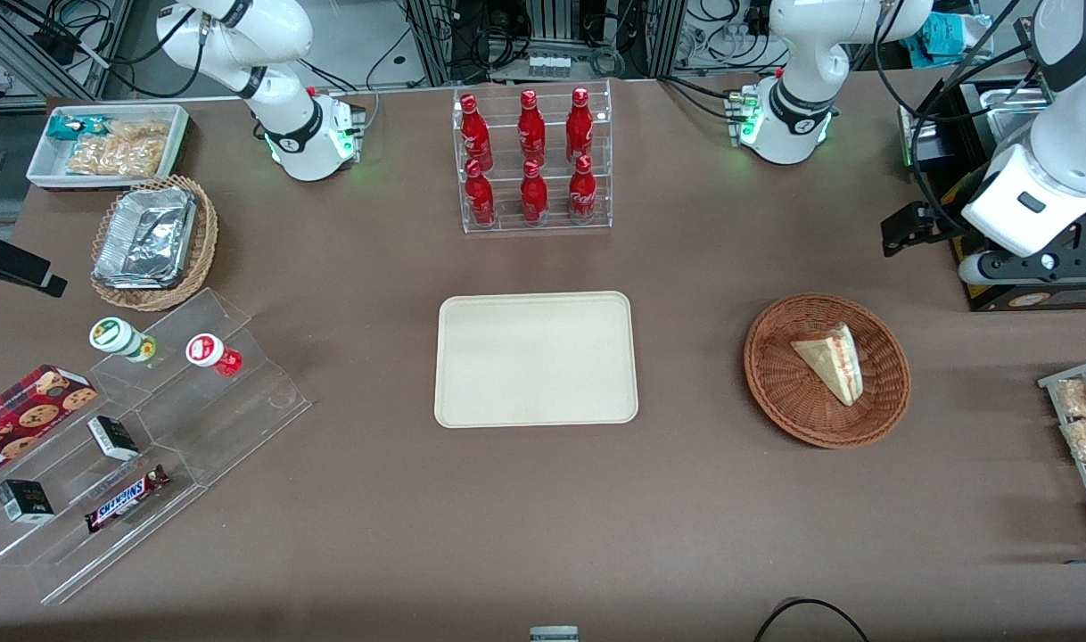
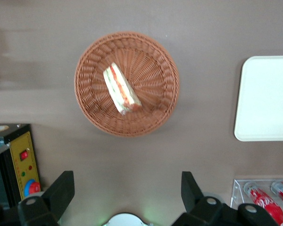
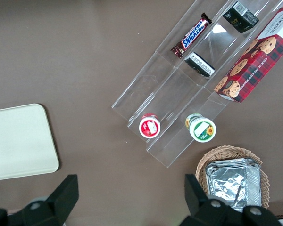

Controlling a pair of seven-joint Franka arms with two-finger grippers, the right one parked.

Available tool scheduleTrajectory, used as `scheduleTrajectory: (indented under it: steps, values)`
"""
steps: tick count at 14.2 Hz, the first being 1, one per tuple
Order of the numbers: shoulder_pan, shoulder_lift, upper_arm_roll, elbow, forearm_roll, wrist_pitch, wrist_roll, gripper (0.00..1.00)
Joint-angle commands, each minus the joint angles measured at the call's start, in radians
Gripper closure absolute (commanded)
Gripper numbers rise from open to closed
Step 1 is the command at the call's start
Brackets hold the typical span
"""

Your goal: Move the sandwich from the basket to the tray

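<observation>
Jaws of the left arm's gripper (image 2: pixel 127 193) stand spread wide and empty, held high above the brown worktop (image 1: pixel 686 499) toward the working arm's end. Below them, nearer the front camera, sits the round reddish-brown woven wicker basket (image 2: pixel 153 113), and in it lies the triangular clear-wrapped sandwich of pale bread with red and green filling (image 2: pixel 121 89), resting on its side. The flat cream-beige rectangular tray (image 1: pixel 536 358) lies bare, well apart from the basket, at the middle of the worktop. A clear acrylic rack of red bottles (image 1: pixel 532 160) stands farther from the camera than the tray.
</observation>
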Motion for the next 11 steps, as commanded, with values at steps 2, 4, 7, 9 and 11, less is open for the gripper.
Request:
scheduleTrajectory:
  steps: [2,4,7,9,11]
  values:
    - [0.011,0.031,-0.009,0.013,0.038,0.022,0.016,0.0]
    - [0.011,0.041,-0.009,-0.019,0.041,0.021,0.016,0.0]
    - [0.009,0.087,-0.007,-0.062,0.049,0.027,0.018,0.0]
    - [0.008,0.113,-0.01,-0.137,0.116,0.117,0.013,0.0]
    - [0.012,0.097,-0.007,-0.273,0.118,0.276,0.015,0.0]
